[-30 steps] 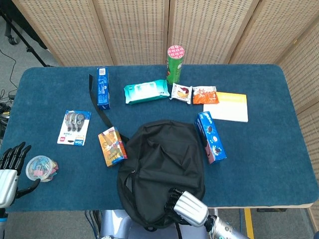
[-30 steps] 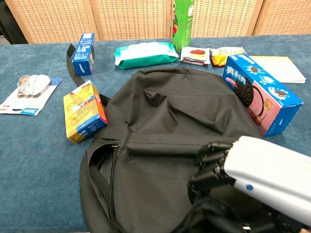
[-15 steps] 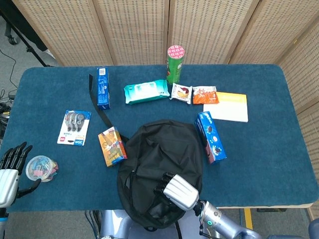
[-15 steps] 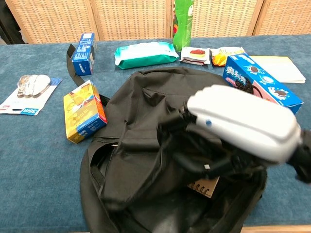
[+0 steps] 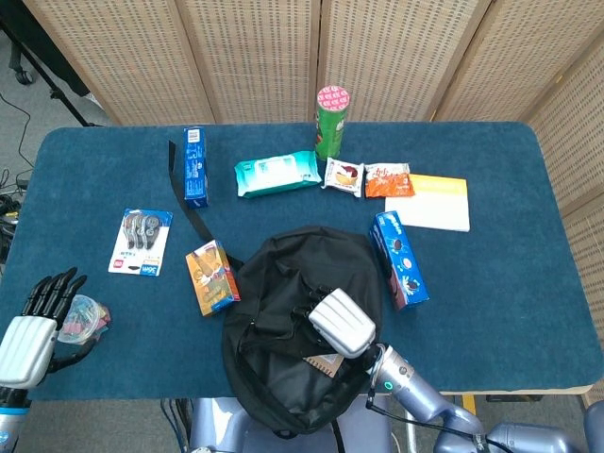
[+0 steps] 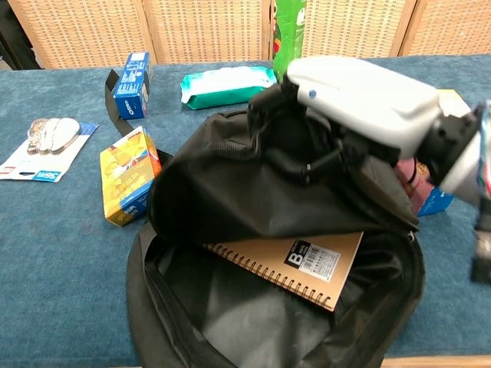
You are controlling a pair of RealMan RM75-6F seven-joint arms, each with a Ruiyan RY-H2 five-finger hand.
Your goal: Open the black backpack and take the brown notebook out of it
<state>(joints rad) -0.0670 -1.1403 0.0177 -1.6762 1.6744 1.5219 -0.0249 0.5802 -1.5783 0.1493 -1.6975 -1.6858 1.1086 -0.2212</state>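
A blue cloth-covered table (image 5: pixel 510 311) stands in front of tan perforated screen panels (image 5: pixel 255 57), with grey floor showing at the left.

The black backpack (image 5: pixel 293 321) lies at the near edge with its front flap pulled up. The right hand (image 5: pixel 342 323) grasps that flap, its fingers (image 6: pixel 299 161) bunched in the dark fabric and holding it raised. Just below the fingers, inside the open mouth, lies one brown notebook (image 6: pixel 288 264), spiral-bound along its lower edge, with a black label bearing a large "B" and a barcode sticker. It rests in the bag, apart from the hand.

The left hand (image 5: pixel 33 330) hovers at the near left corner of the table with its dark fingers (image 5: pixel 52 291) spread and released, gripping nothing. Just beside them sits one clear round tub of coloured clips (image 5: pixel 83 316).

Beyond the right hand's fingers I count two blue boxes: a tall one (image 5: pixel 195 166) to the far left and a cookie box (image 5: pixel 397 260) to the right, its print too small to read. There is one orange-yellow box (image 5: pixel 211 276) left of the bag, one teal pack of wipes (image 5: pixel 276 174), one green tube can with a pink lid (image 5: pixel 329 121), two small snack packets (image 5: pixel 343 176) (image 5: pixel 388 179), one yellow-and-white pad (image 5: pixel 432 201) and one carded pack of correction tapes (image 5: pixel 142 242).
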